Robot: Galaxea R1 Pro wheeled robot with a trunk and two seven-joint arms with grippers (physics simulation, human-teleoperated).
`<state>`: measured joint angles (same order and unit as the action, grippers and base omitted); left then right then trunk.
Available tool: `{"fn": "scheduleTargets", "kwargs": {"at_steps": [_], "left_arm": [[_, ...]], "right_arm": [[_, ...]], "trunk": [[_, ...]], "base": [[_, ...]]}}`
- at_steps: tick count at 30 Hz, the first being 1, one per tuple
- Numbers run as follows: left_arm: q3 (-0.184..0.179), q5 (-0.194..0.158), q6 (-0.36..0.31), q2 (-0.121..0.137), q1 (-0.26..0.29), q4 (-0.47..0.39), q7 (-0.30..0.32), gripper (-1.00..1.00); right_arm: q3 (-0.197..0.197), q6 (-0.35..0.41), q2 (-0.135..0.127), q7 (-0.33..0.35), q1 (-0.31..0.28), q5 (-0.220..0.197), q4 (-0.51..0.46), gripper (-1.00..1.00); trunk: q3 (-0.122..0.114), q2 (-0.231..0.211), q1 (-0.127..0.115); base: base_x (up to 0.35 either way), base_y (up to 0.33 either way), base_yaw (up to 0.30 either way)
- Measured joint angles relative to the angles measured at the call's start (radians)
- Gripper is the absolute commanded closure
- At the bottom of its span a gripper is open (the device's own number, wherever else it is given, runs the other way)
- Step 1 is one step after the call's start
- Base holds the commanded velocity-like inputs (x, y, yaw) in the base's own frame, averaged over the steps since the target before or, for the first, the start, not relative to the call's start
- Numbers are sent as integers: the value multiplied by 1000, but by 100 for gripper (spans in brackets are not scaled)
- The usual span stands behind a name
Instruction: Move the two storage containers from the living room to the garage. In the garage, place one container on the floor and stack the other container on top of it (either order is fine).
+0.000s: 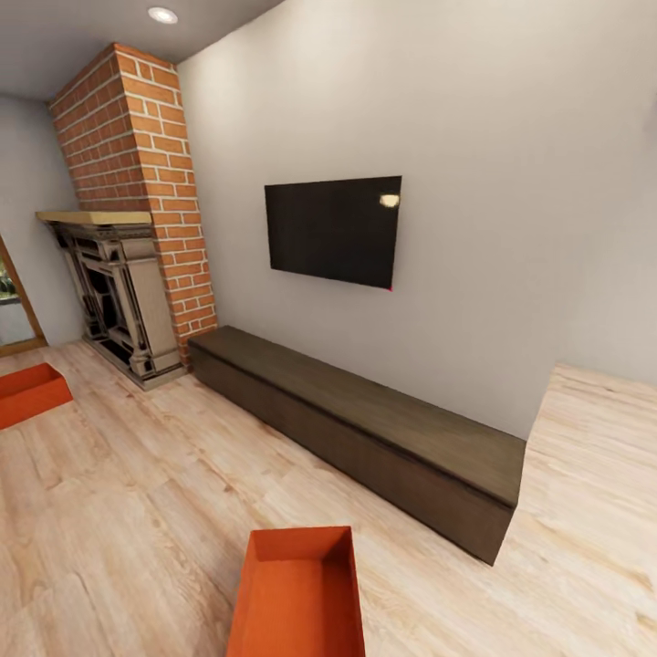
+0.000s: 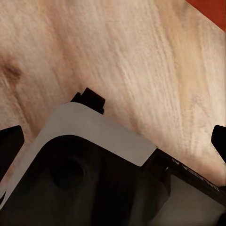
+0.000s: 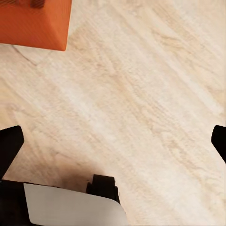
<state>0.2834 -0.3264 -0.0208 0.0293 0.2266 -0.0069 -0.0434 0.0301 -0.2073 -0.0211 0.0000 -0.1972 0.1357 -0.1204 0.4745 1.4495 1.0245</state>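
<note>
- Wood planks, pale and grained, made up the floor (image 1: 137, 511), with broad open room between the two boxes.
- White wall (image 1: 511, 182) rose behind, its top cut off by the frame.
- Dark low cabinet (image 1: 365, 420) ran long and flat-topped along the wall.
- Red-brick chimney (image 1: 137, 155) stood over an ornate fireplace (image 1: 119, 292) in the corner.
- Black TV (image 1: 333, 230) hung flat on the wall.
- Nearer orange-red box (image 1: 299, 593) lay on the planks low in the head view, its near end cut off.
- Farther box (image 1: 29, 392) sat near the fireplace, partly cut by the left edge.
- Left gripper (image 2: 113, 141) hung wide apart over bare planks, fingertips (image 2: 9, 141) barely visible at the edges.
- Right gripper (image 3: 113, 141) was likewise wide, holding nothing, a box corner (image 3: 35, 23) beyond it.
</note>
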Motion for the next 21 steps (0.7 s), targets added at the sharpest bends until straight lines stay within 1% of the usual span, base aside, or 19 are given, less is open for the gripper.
{"fn": "scheduleTargets", "kwargs": {"at_steps": [7, 11, 15, 21], "left_arm": [[0, 0, 0, 0, 0, 0, 0, -100], [0, 1, 0, -3, 0, 0, 0, -100], [0, 2, 0, -4, 0, 0, 0, -100], [0, 2, 0, -6, 0, 0, 0, -100]], "right_arm": [[0, 0, 0, 0, 0, 0, 0, -100], [0, 0, 0, 0, 0, 0, 0, -100], [1, 0, 0, 0, 0, 0, 0, -100], [0, 0, 0, 0, 0, -1, 0, -100]], "trunk": [[0, 0, 0], [0, 0, 0], [0, 0, 0], [0, 0, 0]], "base": [[292, 204, 0], [313, 81, 0], [325, -60, 0], [315, -164, 0]]}}
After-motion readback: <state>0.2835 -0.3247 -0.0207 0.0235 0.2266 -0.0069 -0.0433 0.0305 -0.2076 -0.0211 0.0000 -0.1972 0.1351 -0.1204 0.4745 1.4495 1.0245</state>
